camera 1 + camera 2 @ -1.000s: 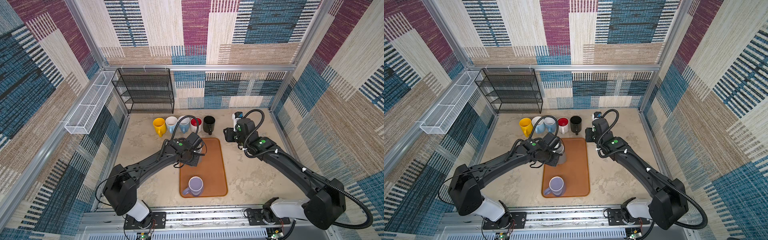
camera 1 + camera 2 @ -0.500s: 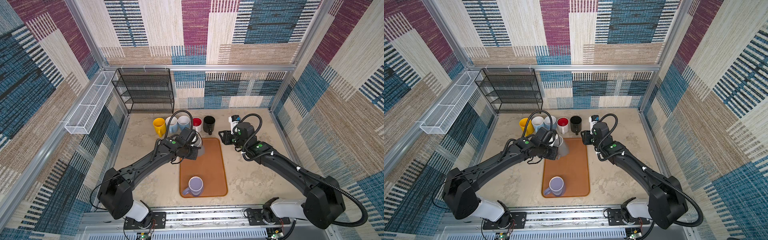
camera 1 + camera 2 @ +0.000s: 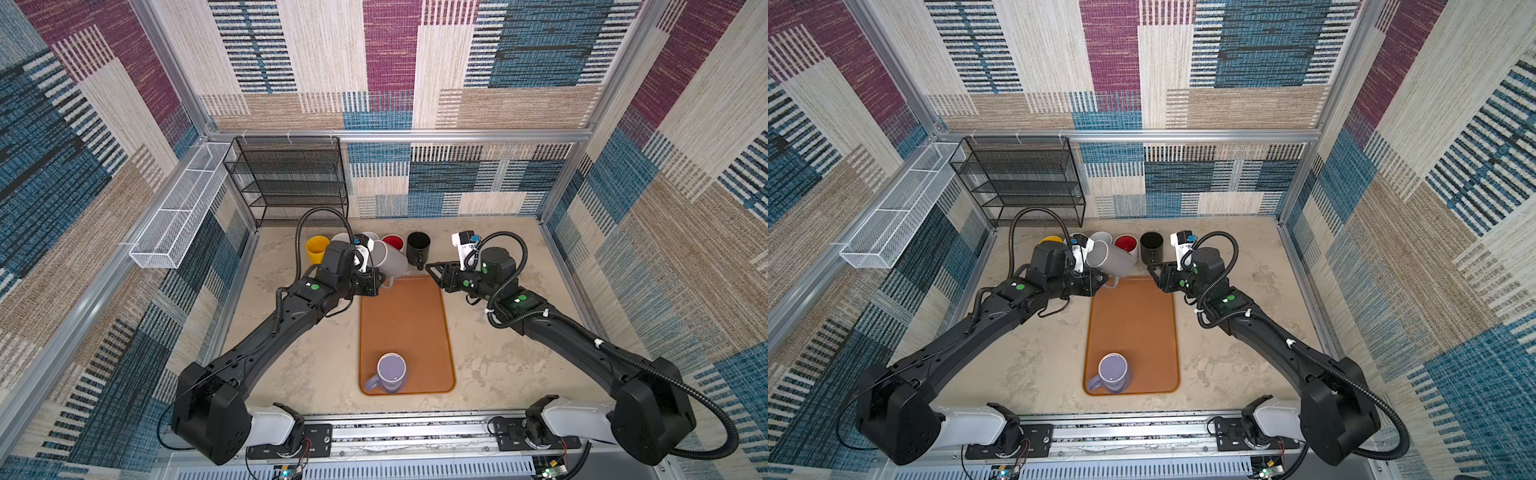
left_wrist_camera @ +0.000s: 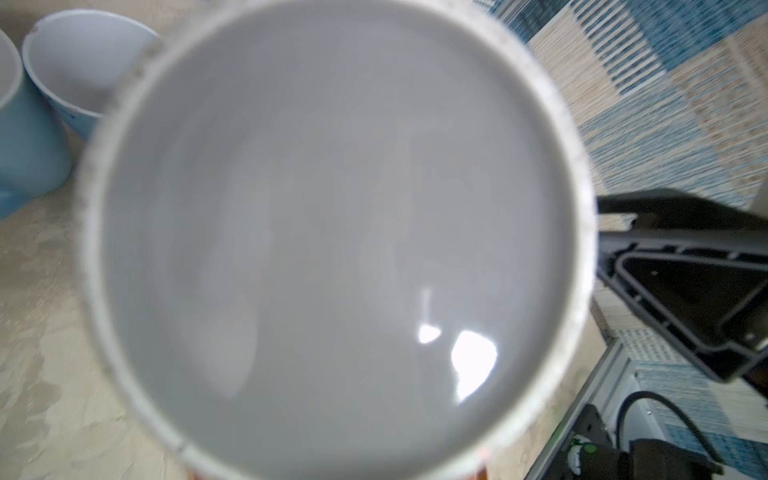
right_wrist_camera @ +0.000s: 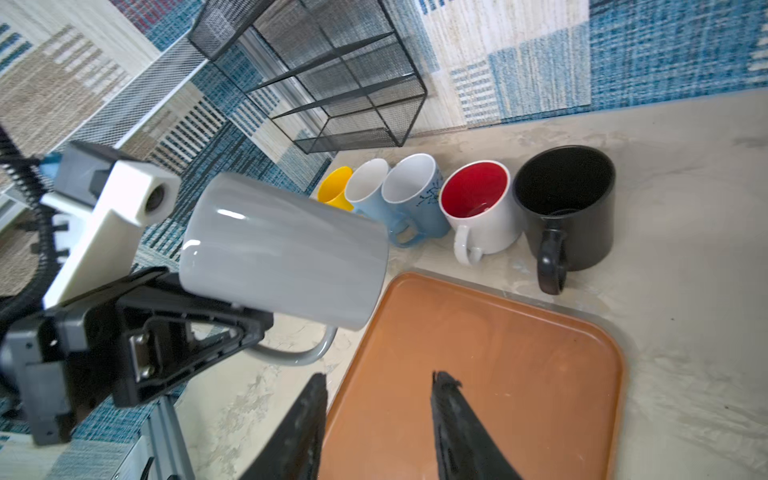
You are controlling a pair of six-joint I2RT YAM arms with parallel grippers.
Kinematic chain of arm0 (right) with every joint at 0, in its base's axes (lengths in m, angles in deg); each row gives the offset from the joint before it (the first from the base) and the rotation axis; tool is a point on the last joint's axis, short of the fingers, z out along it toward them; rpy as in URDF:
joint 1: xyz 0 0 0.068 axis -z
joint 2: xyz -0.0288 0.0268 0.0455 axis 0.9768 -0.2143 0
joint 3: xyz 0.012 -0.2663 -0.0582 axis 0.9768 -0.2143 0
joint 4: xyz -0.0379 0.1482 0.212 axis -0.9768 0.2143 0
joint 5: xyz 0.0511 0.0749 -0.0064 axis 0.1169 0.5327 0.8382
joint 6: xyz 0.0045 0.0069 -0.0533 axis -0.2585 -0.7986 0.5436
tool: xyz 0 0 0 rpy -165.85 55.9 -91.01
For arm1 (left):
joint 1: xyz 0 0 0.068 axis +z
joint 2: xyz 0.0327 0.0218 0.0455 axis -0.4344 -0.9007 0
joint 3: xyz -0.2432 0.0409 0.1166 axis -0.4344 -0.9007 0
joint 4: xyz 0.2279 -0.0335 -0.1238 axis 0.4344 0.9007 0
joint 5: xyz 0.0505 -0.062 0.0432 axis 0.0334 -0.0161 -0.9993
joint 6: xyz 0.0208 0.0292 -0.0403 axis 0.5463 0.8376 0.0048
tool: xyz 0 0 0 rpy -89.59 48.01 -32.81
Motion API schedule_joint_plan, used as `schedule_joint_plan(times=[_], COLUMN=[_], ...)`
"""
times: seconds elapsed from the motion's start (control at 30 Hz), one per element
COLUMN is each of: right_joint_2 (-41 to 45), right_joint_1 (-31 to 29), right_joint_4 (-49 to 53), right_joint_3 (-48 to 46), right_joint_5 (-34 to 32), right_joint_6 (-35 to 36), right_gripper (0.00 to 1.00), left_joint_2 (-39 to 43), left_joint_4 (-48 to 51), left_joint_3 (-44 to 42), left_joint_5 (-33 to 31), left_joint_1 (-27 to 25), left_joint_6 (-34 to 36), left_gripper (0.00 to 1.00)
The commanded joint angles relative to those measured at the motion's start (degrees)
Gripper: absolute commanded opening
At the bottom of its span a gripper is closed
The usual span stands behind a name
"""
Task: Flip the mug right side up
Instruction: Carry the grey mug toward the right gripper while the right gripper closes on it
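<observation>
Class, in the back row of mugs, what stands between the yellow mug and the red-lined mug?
A plain pale blue mug and a patterned blue mug, shown clearly in the right wrist view.

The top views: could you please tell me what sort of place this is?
Most likely a purpose-built robot test cell, not a home: patterned wall panels set in an aluminium frame, a left arm and right arm mounted on a front rail, and a staged row of mugs by a tray.

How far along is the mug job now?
Done: the purple mug stands upright on the tray. In hand: the left claw holds the grey mug by its handle, lifted, lying sideways. Left: finish the turn and set it down. The right claw is open, empty.
</observation>
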Motion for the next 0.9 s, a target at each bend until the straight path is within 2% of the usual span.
schedule_joint_plan(times=[0.0, 0.17, 0.47, 0.57, 0.87], right_joint_2=[0.9, 0.8, -1.0, -1.5, -1.6], right_joint_1=[0.0, 0.0, -0.8, -1.4, -2.0], right_joint_4=[-6.1, -12.3, -20.3, -22.3, -29.3], right_joint_3=[-0.6, -2.9, -4.6, -4.8, -6.1], right_joint_5=[4.9, 10.1, 15.6, 16.4, 19.4], right_joint_6=[-2.7, -5.9, -9.6, -10.5, -13.9], right_gripper=[0.44, 0.42, 0.43, 0.43, 0.42], left_joint_2=[1.9, 5.0, 8.6, 9.1, 11.1], left_joint_4=[-15.3, -23.5, -32.1, -35.2, -42.1], left_joint_3=[-1.6, -5.7, -10.0, -10.9, -13.3], left_joint_5=[7.0, 8.8, 14.3, 17.5, 20.6], left_joint_1=[1.0, 1.2, 1.2, 1.1, 1.2], left_joint_6=[-4.8, -6.5, -7.8, -8.5, -10.1], left_gripper=[0.00, 0.00, 0.00, 0.00, 0.00])
